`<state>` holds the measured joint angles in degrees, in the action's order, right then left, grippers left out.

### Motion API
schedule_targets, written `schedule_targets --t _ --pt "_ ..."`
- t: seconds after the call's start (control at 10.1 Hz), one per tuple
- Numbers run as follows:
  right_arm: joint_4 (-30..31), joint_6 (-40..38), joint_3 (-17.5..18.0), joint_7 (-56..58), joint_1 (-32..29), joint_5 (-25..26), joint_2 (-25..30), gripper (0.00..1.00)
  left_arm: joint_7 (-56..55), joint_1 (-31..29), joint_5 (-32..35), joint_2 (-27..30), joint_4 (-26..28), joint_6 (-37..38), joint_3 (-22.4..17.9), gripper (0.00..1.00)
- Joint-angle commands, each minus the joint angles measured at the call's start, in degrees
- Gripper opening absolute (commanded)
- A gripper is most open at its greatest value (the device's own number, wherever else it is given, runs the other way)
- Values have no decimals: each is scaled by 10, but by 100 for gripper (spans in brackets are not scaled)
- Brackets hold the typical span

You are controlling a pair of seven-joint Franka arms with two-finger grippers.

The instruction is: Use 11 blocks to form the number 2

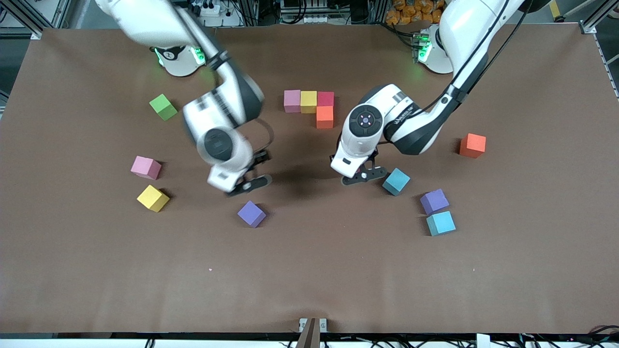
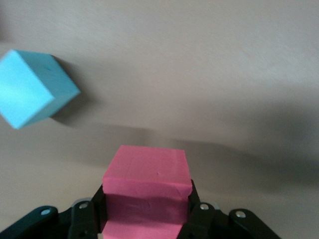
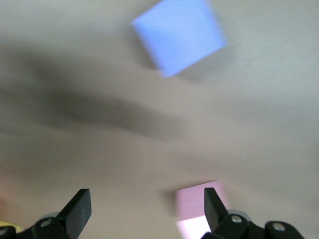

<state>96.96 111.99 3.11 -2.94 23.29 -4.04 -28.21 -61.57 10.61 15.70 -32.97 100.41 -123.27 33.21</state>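
1. The left gripper (image 1: 363, 177) hangs over bare table just beside a teal block (image 1: 396, 181), its fingers pinching a pink block (image 2: 147, 191) that only the left wrist view shows clearly.
2. The right gripper (image 1: 249, 181) is over the table near a purple block (image 1: 251, 213), its fingers (image 3: 79, 209) spread wide with nothing between them.
3. The number 2 (image 1: 313, 106) is only begun: a pink block (image 1: 292, 100), a yellow block (image 1: 308, 101) and a red block (image 1: 325, 98) sit touching in a row, with an orange block (image 1: 324, 117) touching the red one on the side nearer the front camera.
4. By my reading, the step in hand is carrying the fifth cube to the digit.
5. The next move calls for setting the pink cube flush against the orange block, nearer the front camera, without nudging the row.
6. Loose cubes lie scattered: pink (image 1: 146, 167) and yellow (image 1: 153, 198) toward the right arm's end; purple (image 1: 434, 201), light blue (image 1: 440, 223) and orange (image 1: 472, 145) toward the left arm's end.
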Motion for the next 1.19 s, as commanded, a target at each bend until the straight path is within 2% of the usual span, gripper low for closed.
schedule_targets --t 0.0,0.1,0.5,0.69,0.89,1.09 --pt "41 10 10 63 -29 12 18 100 -6 5 -3 8 33 -47 0 36" --pt "59 13 11 63 -28 28 24 100 -5 12 -1 3 34 -51 1 36" --pt "221 117 11 74 -29 32 98 100 -7 46 1 -12 34 -60 0 35" --pt "267 133 12 75 -28 32 119 100 -7 56 2 -24 40 -82 0 36" --pt "321 183 12 91 -24 35 141 100 -7 64 15 -30 48 -96 0 36" --pt "333 191 12 126 -30 36 142 100 -8 70 16 -33 55 -96 0 35"
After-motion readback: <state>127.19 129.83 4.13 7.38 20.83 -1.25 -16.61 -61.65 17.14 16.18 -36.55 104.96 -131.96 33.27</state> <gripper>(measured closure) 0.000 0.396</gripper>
